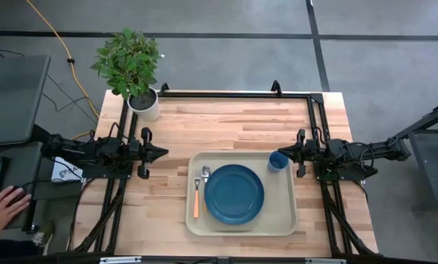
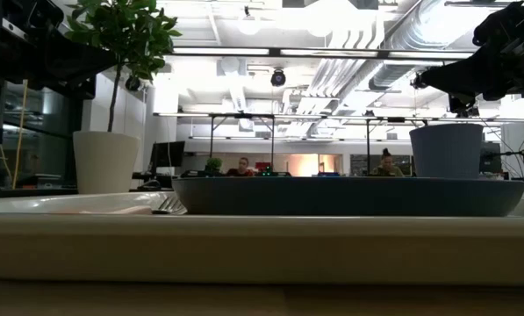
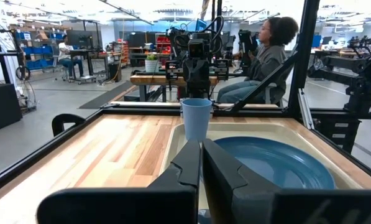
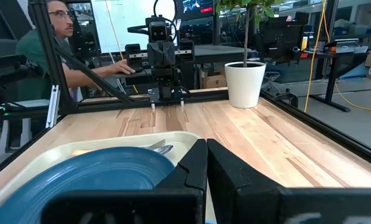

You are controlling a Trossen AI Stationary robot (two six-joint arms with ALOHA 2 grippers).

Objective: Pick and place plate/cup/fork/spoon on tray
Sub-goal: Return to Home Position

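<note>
The beige tray (image 1: 288,220) lies on the table near its front edge. On the tray rest the dark-blue plate (image 1: 234,193), the blue cup (image 1: 278,162) at the tray's far right corner, and the orange-handled fork (image 1: 196,199) and spoon (image 1: 205,178) at the plate's left. My left gripper (image 1: 163,153) is shut and empty, left of the tray. My right gripper (image 1: 280,153) is shut and empty, above the cup's far rim. The cup (image 3: 196,118) and plate (image 3: 278,163) show in the left wrist view, and the plate (image 4: 86,177) in the right wrist view.
A white plant pot (image 1: 144,104) with a green plant stands at the table's far left corner. A black frame (image 1: 226,94) runs along the far edge and both sides. A person's hand (image 1: 4,207) shows beyond the table's left side. Bare wood lies behind the tray.
</note>
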